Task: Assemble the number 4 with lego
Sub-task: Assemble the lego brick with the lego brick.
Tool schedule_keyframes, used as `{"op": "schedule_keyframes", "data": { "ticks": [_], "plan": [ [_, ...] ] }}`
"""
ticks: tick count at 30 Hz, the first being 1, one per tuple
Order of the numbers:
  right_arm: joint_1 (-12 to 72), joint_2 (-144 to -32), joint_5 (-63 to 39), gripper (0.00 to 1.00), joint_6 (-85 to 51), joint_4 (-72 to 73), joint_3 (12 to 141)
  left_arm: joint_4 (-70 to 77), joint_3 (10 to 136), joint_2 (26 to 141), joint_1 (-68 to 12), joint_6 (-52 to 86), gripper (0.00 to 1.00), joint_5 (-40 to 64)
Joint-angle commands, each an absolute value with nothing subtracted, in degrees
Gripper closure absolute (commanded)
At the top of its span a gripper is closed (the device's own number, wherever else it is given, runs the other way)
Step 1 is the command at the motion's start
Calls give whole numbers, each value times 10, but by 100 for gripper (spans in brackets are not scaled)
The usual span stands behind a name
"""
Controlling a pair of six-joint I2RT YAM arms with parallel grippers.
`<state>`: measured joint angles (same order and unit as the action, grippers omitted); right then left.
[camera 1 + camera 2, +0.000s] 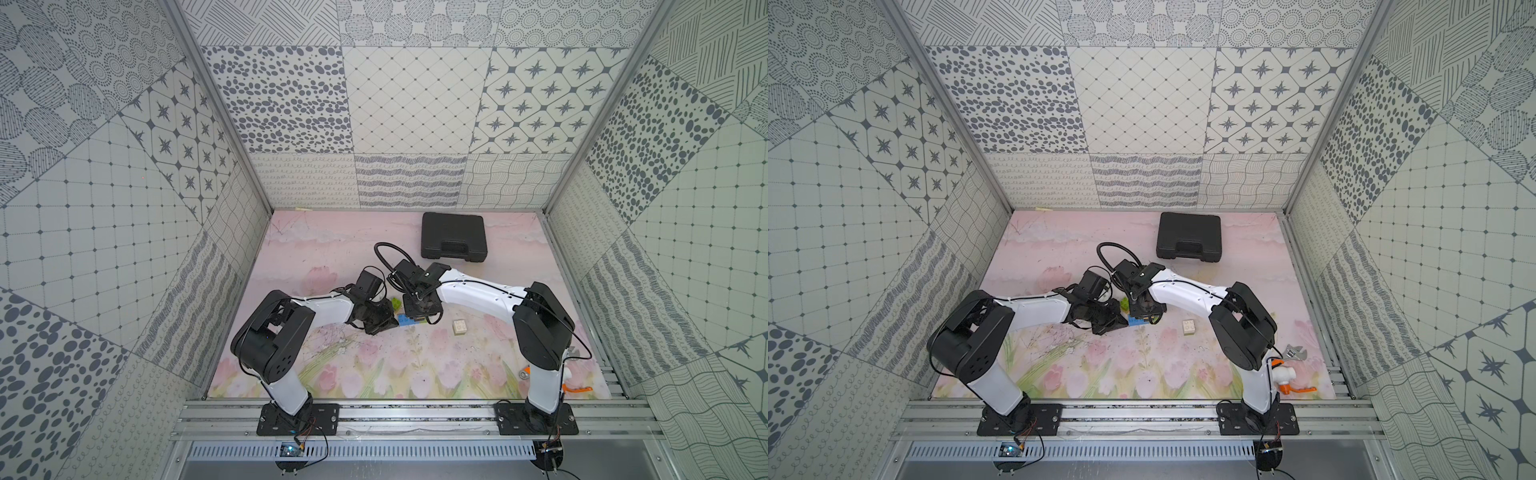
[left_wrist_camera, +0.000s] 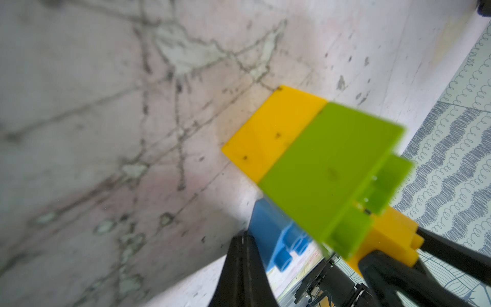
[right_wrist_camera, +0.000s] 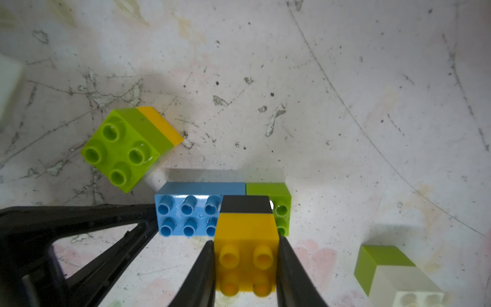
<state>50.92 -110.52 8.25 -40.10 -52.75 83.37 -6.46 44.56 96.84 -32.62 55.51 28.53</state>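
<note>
In the right wrist view my right gripper (image 3: 245, 240) is shut on a yellow brick (image 3: 247, 231). That brick sits on a black brick (image 3: 245, 204), which rests on the joint between a long blue brick (image 3: 191, 210) and a lime green brick (image 3: 281, 202). My left gripper (image 2: 244, 238) is shut with nothing in it, and its tip (image 3: 147, 220) presses against the blue brick's end. A green-on-yellow stack (image 3: 125, 146) lies apart, and so does a white-on-green stack (image 3: 385, 271). In a top view both grippers meet at the blue brick (image 1: 404, 320).
A shut black case (image 1: 453, 237) lies at the back of the flowered mat. The white brick (image 1: 459, 327) stands to the right of the grippers. An adjustable wrench (image 1: 1293, 353) and an orange-handled white valve (image 1: 1285, 378) lie by the right arm's base.
</note>
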Motion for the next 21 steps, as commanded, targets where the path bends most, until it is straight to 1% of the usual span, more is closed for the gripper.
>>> {"op": "schedule_keyframes", "data": {
  "ticks": [1, 6, 10, 11, 13, 14, 16, 19, 21],
  "plan": [
    [512, -1186, 55, 88, -407, -525, 785, -186, 439, 978, -331, 552, 97, 224],
    [509, -1170, 76, 87, -401, -544, 797, -195, 447, 973, -329, 548, 97, 209],
    [503, -1144, 93, 82, -395, -576, 834, -193, 455, 986, -329, 544, 97, 212],
    [502, -1138, 97, 77, -395, -585, 845, -194, 457, 988, -329, 543, 98, 213],
    [501, -1123, 104, 61, -392, -591, 860, -194, 460, 989, -330, 542, 98, 212],
    [501, -1114, 107, 56, -389, -593, 868, -195, 461, 990, -330, 542, 98, 211],
    [501, -1103, 116, 51, -386, -609, 893, -196, 463, 992, -329, 539, 98, 211],
    [502, -1082, 127, 37, -380, -617, 923, -196, 463, 997, -329, 538, 98, 212],
    [502, -1073, 135, 32, -378, -630, 940, -196, 466, 1000, -330, 537, 98, 213]
  ]
}}
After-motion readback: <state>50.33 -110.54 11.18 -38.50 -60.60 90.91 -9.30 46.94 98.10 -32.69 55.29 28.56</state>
